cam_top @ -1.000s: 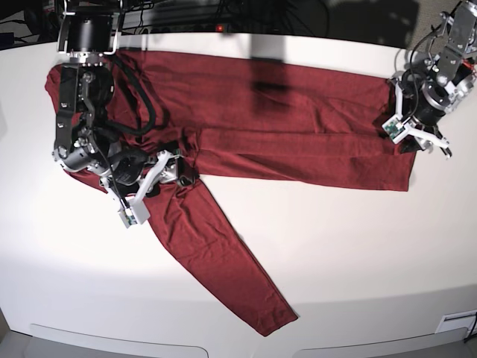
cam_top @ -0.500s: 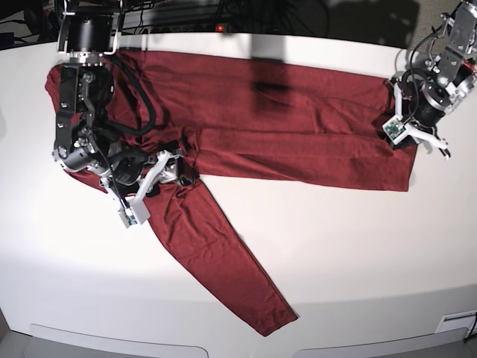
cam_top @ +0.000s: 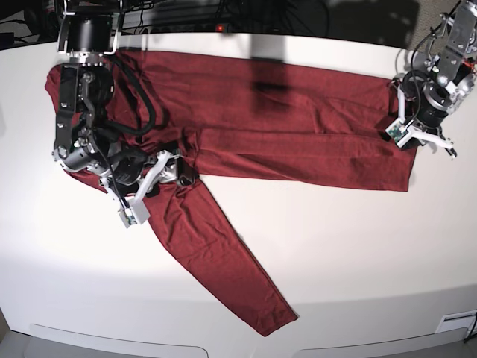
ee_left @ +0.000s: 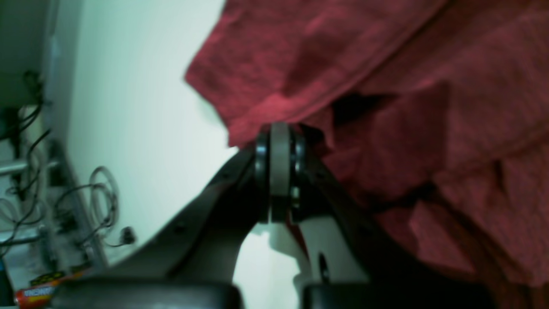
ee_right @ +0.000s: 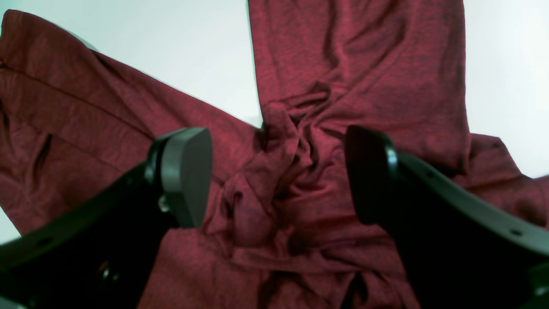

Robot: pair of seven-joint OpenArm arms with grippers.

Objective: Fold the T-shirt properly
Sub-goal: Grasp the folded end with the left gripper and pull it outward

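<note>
Maroon, thin, wrinkled long-sleeved T-shirt point(cam_top: 291, 119) lies spread across the white table point(cam_top: 335, 246), one sleeve trailing toward the near edge. Current step, as judged: securing two grasp points before a fold. Left pincer point(ee_left: 279, 141) is clamped on the hem corner. Right pincer point(ee_right: 279, 176) stands spread wide over bunched cloth at the sleeve root. Next move: close it on the bunch.

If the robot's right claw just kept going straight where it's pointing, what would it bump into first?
Most likely the bunched-up fold of the T-shirt, where the sleeve meets the body. The open right gripper points right at it, with the table just beneath.
</note>
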